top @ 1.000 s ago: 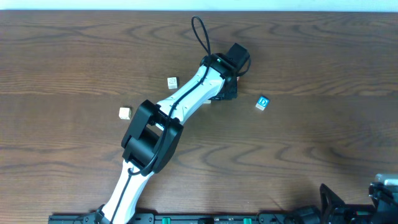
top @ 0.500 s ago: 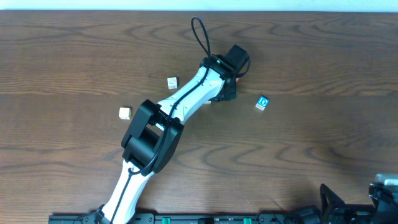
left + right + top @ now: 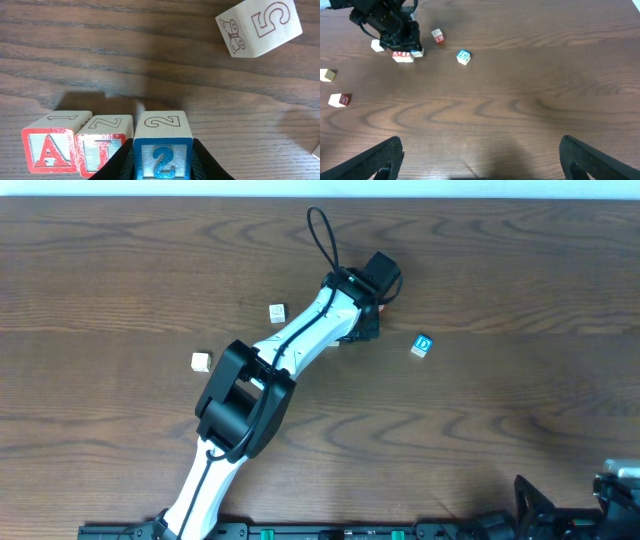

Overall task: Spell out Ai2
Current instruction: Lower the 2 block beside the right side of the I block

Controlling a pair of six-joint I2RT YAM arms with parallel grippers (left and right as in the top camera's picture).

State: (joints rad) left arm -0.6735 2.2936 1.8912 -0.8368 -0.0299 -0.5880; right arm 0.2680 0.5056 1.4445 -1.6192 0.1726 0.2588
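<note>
Three small wooden cubes stand in a row on the dark wooden table [image 3: 150,60]: the red "A" cube [image 3: 50,149], the red "I" cube [image 3: 103,149] touching it, and the blue "2" cube [image 3: 162,150] just beside. The left gripper [image 3: 164,165] is closed on the blue "2" cube, a black finger against each side. A pale "5" cube [image 3: 257,27] lies askew beyond; a blue "D" cube [image 3: 423,344] lies apart. The right gripper [image 3: 482,160] gapes wide, holding nothing.

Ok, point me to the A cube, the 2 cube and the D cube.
A cube [image 3: 49,150]: left wrist view, red-lettered front face.
2 cube [image 3: 162,159]: left wrist view, blue-numbered front face.
D cube [image 3: 423,344]: overhead view, top face with the D.
</note>
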